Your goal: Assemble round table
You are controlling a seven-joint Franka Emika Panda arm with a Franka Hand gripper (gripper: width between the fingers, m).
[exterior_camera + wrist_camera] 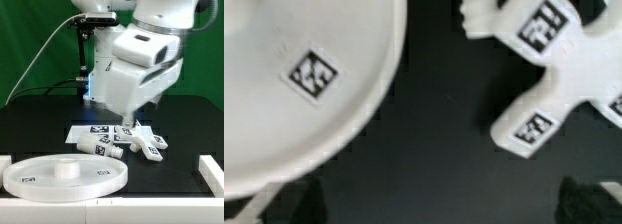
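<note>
The large rimmed round disc [65,172] lies flat at the front on the exterior view's left. It also fills one side of the wrist view [295,80]. The cross-shaped piece [147,144] lies on the black table further right and shows in the wrist view [544,70] with its tags up. The short cylindrical post [108,148] lies on its side between them, with one end showing at the top of the wrist view. My gripper [129,120] hangs above the cross-shaped piece and the post. In the wrist view the gripper [441,205] is open and empty, with only dark table between the fingertips [287,205].
The marker board [88,131] lies flat behind the post. White rails stand at the table's right edge [213,170] and left edge [5,160]. A green wall backs the scene.
</note>
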